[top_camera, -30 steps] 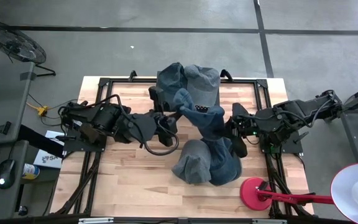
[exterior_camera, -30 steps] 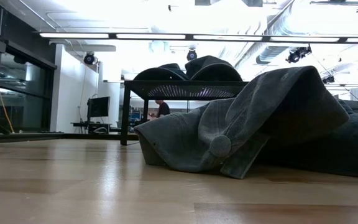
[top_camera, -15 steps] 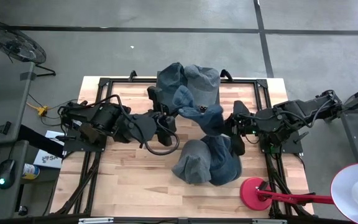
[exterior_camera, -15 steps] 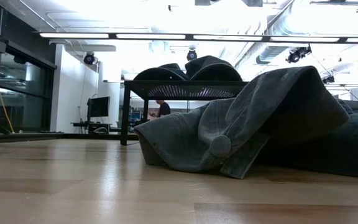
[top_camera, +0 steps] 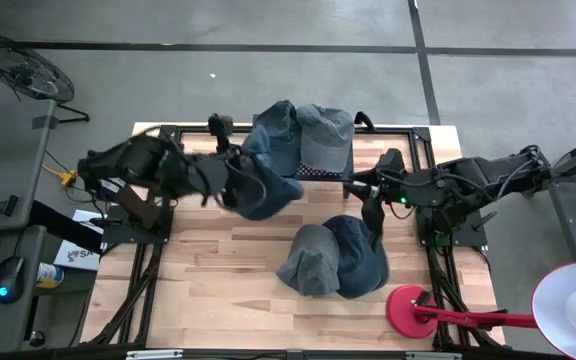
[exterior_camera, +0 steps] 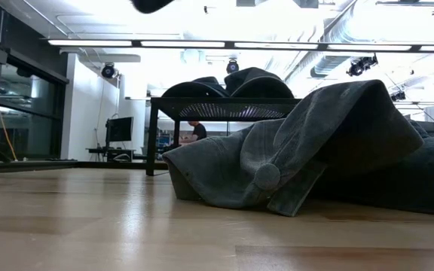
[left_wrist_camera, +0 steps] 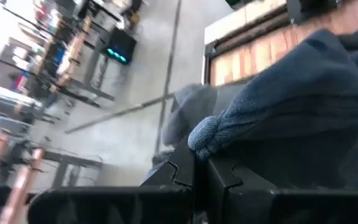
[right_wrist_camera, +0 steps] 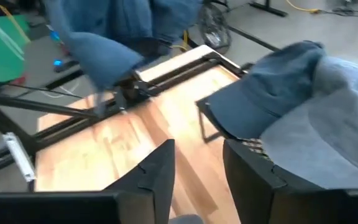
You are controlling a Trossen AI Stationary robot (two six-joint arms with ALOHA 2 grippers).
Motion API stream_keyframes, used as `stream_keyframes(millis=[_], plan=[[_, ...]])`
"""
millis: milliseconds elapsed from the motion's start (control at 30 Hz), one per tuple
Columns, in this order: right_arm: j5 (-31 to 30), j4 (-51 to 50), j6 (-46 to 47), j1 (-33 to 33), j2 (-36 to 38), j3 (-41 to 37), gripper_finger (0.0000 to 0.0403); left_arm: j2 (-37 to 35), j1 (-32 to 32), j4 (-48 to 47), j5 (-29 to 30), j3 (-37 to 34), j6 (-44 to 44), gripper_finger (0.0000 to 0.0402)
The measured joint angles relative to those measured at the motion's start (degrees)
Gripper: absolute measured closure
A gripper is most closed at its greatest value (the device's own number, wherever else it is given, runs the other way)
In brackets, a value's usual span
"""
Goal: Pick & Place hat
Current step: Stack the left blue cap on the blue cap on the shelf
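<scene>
High view: left gripper (top_camera: pixel 236 182) clamped on a blue denim hat (top_camera: pixel 268 190), lifted over the back-left part of the wooden bench (top_camera: pixel 208 280), just beside the stack of hats on the small rack (top_camera: pixel 303 135) at the back edge. Right gripper (top_camera: pixel 360 190) near bench centre, fingers apart and holding nothing, above the pile of hats (top_camera: pixel 333 260) at the front.

Low view: the front pile (exterior_camera: pixel 300 150), the rack (exterior_camera: pixel 224 105) behind it and a dark edge of the carried hat at the top; neither gripper identifiable.

Left wrist view: fingers (left_wrist_camera: pixel 188 171) together on a bunched fold of denim (left_wrist_camera: pixel 278 118), cloth draping loosely past them.

Right wrist view: fingers (right_wrist_camera: pixel 160 168) spread, bare bench between them; carried hat (right_wrist_camera: pixel 95 43) visible farther off, hanging limp.

Judged light, soft and floppy, not slippery, not fragile; likely to sag and swing. Best taken at the stiffer brim or a thick gathered fold of the crown.
</scene>
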State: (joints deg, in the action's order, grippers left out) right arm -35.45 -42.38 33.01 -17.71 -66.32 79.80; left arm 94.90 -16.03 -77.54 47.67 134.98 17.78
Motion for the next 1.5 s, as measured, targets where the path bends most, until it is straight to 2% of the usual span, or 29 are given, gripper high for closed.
stream_keyframes(millis=[300, 500, 633, 733, 867, 1067, 1300, 1500], plan=[[3.52, -5.43, -6.0, 10.13, 0.11, -0.02, 0.0263, -1.44, 16.17, -3.12, -10.33, 0.0, -7.66, 0.0401], [6.73, -5.38, -14.8, 17.82, 0.11, -0.02, 0.0263, 0.71, 28.01, -4.35, -21.48, 0.0, -11.01, 0.0401], [10.87, -5.41, -19.61, 22.29, 0.11, -0.02, 0.0263, 2.05, 34.44, -4.5, -31.94, 0.0, -10.86, 0.0401], [12.72, -5.41, -21.46, 24.87, 0.11, -0.02, 0.0263, 3.14, 38.07, -4.36, -37.3, -0.02, -11.34, 0.0401], [15.02, -5.47, -22.04, 27.44, 0.11, -0.02, 0.0263, 3.91, 42.03, -4.23, -45.91, -0.02, -13.17, 0.0402], [14.9, -5.47, -21.46, 29.2, 0.11, -0.02, 0.0263, 4.53, 45.95, -6.03, -54.09, -0.04, -16.57, 0.0402], [13.98, -5.47, -19.03, 30.25, 0.11, -0.02, 0.0263, 4.79, 48.78, -7.55, -58.76, -0.02, -16.1, 0.0401], [11.91, -5.5, -16.96, 30.94, 0.11, -0.02, 0.0263, 2.96, 48.27, -6.26, -61.92, -0.04, -14.77, 0.0401]])
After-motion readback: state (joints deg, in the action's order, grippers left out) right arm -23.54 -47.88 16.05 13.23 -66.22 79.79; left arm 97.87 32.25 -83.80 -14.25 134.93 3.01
